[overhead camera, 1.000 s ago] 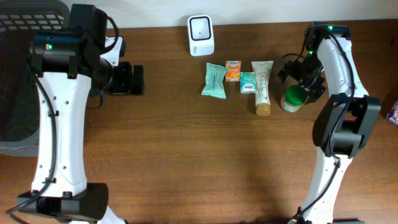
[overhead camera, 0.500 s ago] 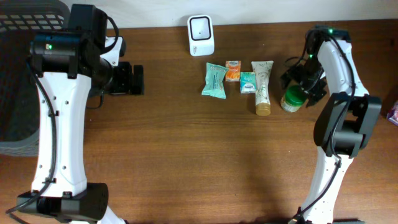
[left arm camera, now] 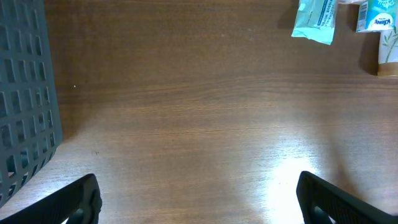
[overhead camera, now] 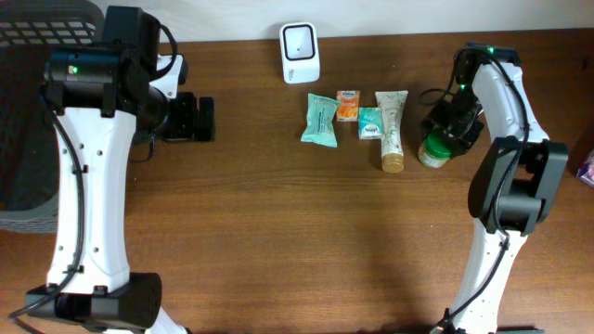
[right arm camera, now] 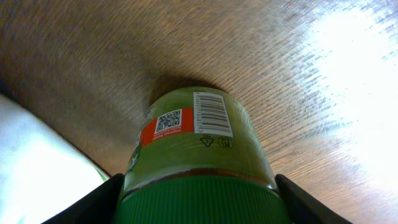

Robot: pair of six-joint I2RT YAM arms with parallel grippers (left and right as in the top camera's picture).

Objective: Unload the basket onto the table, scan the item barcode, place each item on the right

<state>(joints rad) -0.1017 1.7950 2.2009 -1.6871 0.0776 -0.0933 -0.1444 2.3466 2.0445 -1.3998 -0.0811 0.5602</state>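
— Two grippers to cover. What is the left gripper (left arm camera: 196, 190) doing?
— Its jaws are spread wide with nothing between them, and only the bare brown wooden counter (left arm camera: 186, 124) lies below. It hangs over the left part of the counter, near the dark plastic lattice basket (overhead camera: 37, 93).
— And the right gripper (right arm camera: 199, 196)?
— It is down over the round jar with a green ribbed plastic lid (right arm camera: 199, 134). One finger stands at each side of the lid, right at its rim as far as the wrist view shows. I can't tell whether they are actually pressing on it.
— Where is the jar itself?
— It is standing upright on the counter at the right end of the row of goods, just beside the gold cap of the cream plastic tube (overhead camera: 391, 130). Its label faces the wrist camera and shows a black-and-white barcode (right arm camera: 212, 114). To the left of that is a small QR code (right arm camera: 168, 121) on an orange band.
— What about the rest of the row?
— Going left from the tube, there is a small teal-and-white carton (overhead camera: 370, 123) right against it. A small orange carton (overhead camera: 347, 105) sits a little farther back, and then comes a flat teal foil packet (overhead camera: 319, 120).
— Is there anything beyond that?
— The white boxy barcode scanner (overhead camera: 300, 53) stands at the far edge of the counter, behind the packet. It is well apart from the jar.
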